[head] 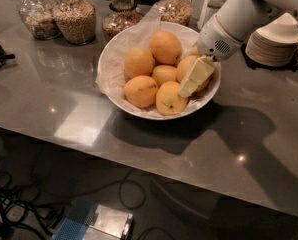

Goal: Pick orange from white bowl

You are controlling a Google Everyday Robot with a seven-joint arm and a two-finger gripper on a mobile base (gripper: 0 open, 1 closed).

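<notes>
In the white bowl (107,59), a round yellow-orange orange (185,66) at the claw (191,84).

I see a grey, glossy worktop (64,109) filling most of my view, with small glints of overhead light on it and one brighter patch near its front edge. Broad dark shadows lie across its right half. Glass jars (75,18) of dry goods line the far edge, and a stack of pale saucers (276,44) stands at far right. The pincer (189,86) sits low over the far middle-right of the worktop. Below the front edge, the floor is dark, with black cables (19,204) and a metal box (96,221).
</notes>
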